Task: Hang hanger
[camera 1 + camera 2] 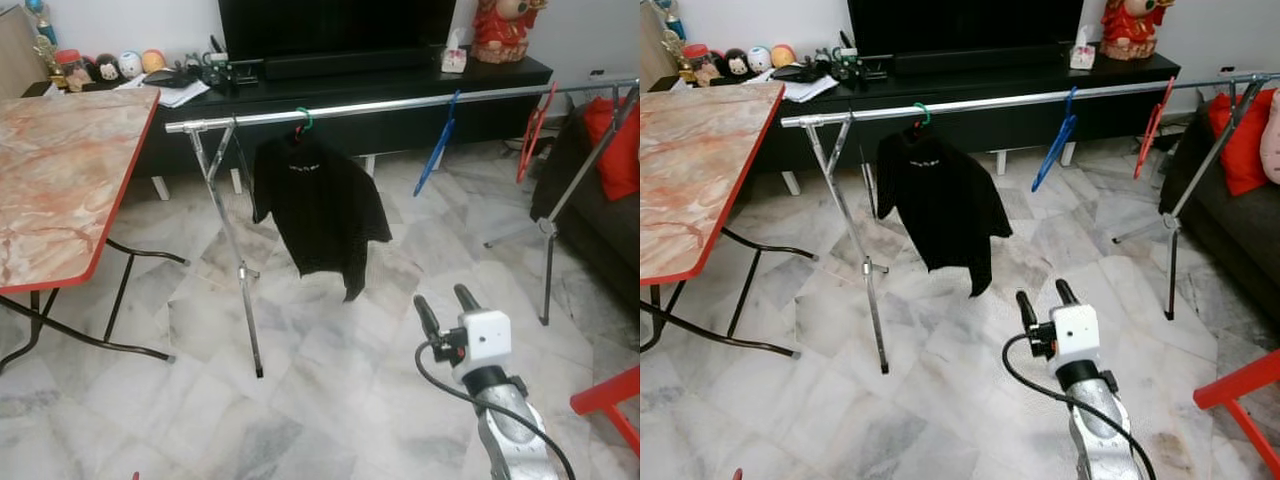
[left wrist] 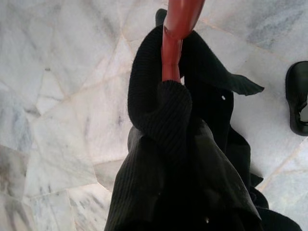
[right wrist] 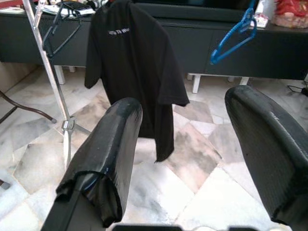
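Red hanger (image 2: 176,38), draped in black cloth (image 2: 183,163); right end effector (image 1: 447,303) has fingers apart.

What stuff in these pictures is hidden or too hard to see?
- Left gripper: left wrist view, covered by the black garment on the red hanger.
- White print on the black shirt: too small to read.
- Red hanger and rail's right end: left eye view, cut off near the frame edge.
- Small figures on the TV cabinet: too small.
- Table: cut off at the left edge.
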### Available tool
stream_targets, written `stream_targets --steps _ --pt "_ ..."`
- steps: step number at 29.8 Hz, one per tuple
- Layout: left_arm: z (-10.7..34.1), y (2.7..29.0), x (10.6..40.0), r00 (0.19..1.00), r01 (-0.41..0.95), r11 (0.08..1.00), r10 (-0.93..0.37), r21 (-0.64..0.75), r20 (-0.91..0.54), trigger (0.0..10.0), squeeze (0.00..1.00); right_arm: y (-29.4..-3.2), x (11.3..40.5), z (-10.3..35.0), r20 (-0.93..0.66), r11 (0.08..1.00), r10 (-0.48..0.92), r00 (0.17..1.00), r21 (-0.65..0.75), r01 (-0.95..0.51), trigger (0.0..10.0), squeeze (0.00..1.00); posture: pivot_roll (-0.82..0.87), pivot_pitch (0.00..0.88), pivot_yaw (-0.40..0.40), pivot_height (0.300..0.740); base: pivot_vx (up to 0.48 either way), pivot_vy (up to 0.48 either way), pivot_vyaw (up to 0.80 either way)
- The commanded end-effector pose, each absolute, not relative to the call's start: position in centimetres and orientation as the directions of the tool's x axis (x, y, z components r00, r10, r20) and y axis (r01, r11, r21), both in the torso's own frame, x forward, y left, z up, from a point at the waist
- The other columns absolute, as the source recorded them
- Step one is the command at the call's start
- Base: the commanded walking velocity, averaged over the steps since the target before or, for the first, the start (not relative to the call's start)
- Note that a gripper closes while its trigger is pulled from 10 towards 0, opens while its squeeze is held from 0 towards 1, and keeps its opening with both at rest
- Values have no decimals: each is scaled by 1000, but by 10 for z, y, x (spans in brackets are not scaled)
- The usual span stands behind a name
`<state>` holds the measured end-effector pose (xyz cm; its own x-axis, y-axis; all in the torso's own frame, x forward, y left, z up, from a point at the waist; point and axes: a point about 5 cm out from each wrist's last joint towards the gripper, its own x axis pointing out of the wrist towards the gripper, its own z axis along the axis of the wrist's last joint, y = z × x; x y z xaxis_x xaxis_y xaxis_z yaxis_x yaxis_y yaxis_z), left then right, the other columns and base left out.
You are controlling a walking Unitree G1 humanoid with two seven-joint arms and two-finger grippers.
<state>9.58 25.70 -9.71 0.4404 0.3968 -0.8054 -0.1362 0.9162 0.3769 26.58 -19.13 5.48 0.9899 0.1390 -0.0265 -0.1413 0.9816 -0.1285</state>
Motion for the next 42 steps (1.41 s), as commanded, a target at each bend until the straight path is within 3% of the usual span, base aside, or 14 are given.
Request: stream_targets --steps 1,12,13,16,17,42 --pt "-98 260 89 423 -146 907 417 394 -804 10000 0 -190 271 64 -1 980 151 989 -130 -150 10000 1000 -9 0 42 740 0 0 0" --pt "-99 260 85 411 -146 909 415 391 -811 10000 0 -192 272 68 -11 980 153 988 -131 -153 10000 1000 -7 0 41 740 0 0 0" --pt "-99 260 85 409 -144 909 414 391 -813 10000 0 -193 273 68 -17 977 156 988 -143 -157 10000 0 -7 0 41 740 0 0 0" --pt "-99 260 85 408 -143 909 414 391 -814 10000 0 -193 273 68 -23 976 157 987 -147 -159 10000 0 -7 0 41 740 0 0 0" --pt "-99 260 85 407 -144 909 414 391 -814 10000 0 -195 274 68 -21 977 155 988 -142 -156 0 0 -5 0 38 740 0 0 0" --pt "-100 260 81 393 -138 912 409 387 -824 10000 0 -206 276 70 -2 979 160 987 -127 -159 0 0 -4 0 38 740 0 0 0"
